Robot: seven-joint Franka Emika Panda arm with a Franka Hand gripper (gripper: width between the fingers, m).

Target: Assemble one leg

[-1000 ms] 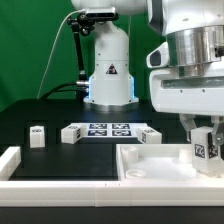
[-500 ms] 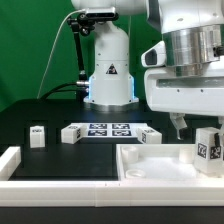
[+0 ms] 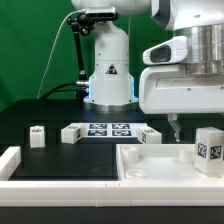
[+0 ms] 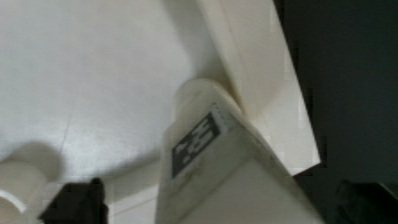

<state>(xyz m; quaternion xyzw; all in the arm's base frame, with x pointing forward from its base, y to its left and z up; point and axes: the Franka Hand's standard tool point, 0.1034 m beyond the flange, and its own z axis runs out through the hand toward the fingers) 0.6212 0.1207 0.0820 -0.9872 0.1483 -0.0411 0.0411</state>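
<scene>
A leg (image 3: 207, 147), a small white block with a tag on its face, stands upright inside the white tray (image 3: 150, 163) at the exterior view's right. My gripper (image 3: 200, 122) hangs just above it, with one dark finger (image 3: 175, 126) showing to its left. In the wrist view the leg (image 4: 217, 140) lies between my two dark fingertips (image 4: 71, 202), which stand wide apart and do not touch it. The gripper (image 4: 217, 206) is open and empty. The tray floor (image 4: 89, 80) fills the upper left of that view.
Three more small tagged legs lie on the black table: one at the left (image 3: 37, 135), one beside the marker board (image 3: 70, 133) and one by the tray (image 3: 150, 135). The marker board (image 3: 108, 129) lies between them. A white rim piece (image 3: 10, 160) sits at the front left.
My gripper has let go of the leg. The leg stays standing in the tray.
</scene>
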